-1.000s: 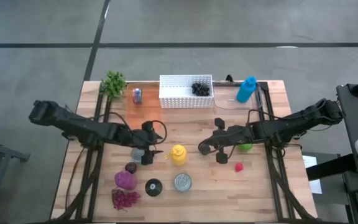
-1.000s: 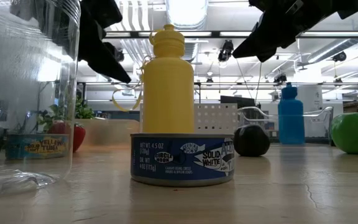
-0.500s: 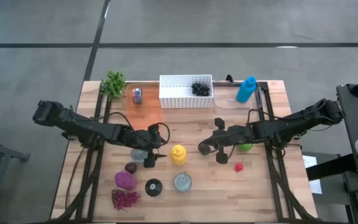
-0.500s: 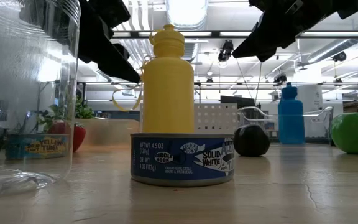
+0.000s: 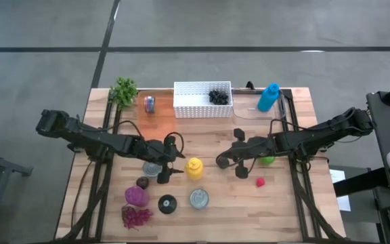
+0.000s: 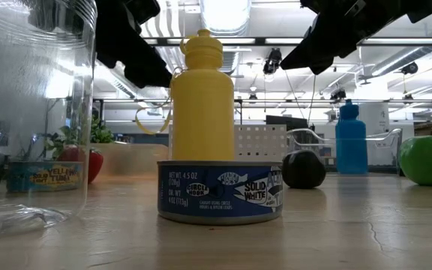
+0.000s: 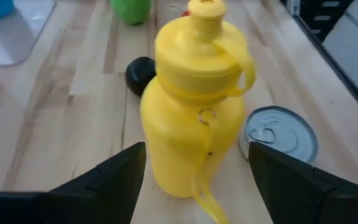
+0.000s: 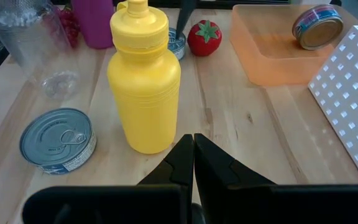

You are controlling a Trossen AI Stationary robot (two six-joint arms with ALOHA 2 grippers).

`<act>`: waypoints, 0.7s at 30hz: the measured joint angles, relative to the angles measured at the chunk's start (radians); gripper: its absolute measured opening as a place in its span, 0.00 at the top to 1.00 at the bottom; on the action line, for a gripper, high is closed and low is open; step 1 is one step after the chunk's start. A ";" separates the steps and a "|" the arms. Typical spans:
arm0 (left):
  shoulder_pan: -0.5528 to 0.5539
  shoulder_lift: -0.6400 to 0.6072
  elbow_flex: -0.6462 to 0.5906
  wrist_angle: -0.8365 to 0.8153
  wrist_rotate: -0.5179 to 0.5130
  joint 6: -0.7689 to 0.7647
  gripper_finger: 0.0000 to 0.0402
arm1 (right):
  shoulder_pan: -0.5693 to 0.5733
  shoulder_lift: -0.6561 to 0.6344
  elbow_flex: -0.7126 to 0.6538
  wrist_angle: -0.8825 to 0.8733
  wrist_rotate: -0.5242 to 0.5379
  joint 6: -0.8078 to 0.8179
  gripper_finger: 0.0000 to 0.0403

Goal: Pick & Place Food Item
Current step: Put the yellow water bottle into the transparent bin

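Observation:
A yellow squeeze bottle (image 5: 194, 167) stands upright on its base mid-table. My left gripper (image 5: 175, 163) hangs just left of it, open. In the left wrist view its fingers (image 7: 110, 177) frame the bottle (image 7: 191, 118) without touching it. My right gripper (image 5: 221, 163) hovers shut to the bottle's right, and its shut fingers (image 8: 193, 152) point at the bottle (image 8: 143, 87). Food items lie about: a strawberry (image 8: 204, 37) on the table left of the bottle, a green fruit (image 5: 267, 160), a small red piece (image 5: 260, 181), and a tuna can (image 5: 199, 198) flat on the table.
A white basket (image 5: 202, 99) with a dark item, an orange tray (image 8: 272, 43) holding a can, a blue bottle (image 5: 268, 97) and a green plant (image 5: 123, 90) line the far edge. A purple item (image 5: 136, 196), red berries (image 5: 136, 217) and a clear glass (image 6: 36, 105) sit near-left.
My left gripper has swung and tipped toward the yellow bottle, its open fingers now closer to the bottle's left side. The bottle has not moved.

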 joint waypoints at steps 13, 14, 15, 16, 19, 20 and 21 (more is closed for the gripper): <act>0.000 0.017 -0.002 -0.008 0.086 -0.001 0.29 | 0.000 -0.001 0.000 -0.001 0.000 -0.001 0.98; 0.001 0.026 -0.002 -0.006 0.086 -0.001 0.29 | 0.000 -0.001 0.000 -0.001 0.000 -0.001 0.98; 0.001 0.034 -0.002 -0.005 0.086 -0.001 0.29 | 0.000 -0.001 0.000 -0.001 0.000 -0.001 0.98; 0.001 0.043 -0.002 0.001 0.088 -0.001 0.29 | 0.000 -0.001 0.000 -0.001 0.000 -0.001 0.98; 0.001 0.059 0.000 0.030 0.103 0.000 0.28 | 0.000 -0.001 0.000 -0.001 0.000 0.000 0.98; 0.001 0.062 0.001 0.030 0.104 0.000 0.28 | 0.000 -0.001 0.000 -0.001 0.000 0.000 0.98; 0.001 0.064 0.003 0.030 0.104 0.000 0.29 | 0.000 -0.001 0.000 -0.001 0.000 0.000 0.98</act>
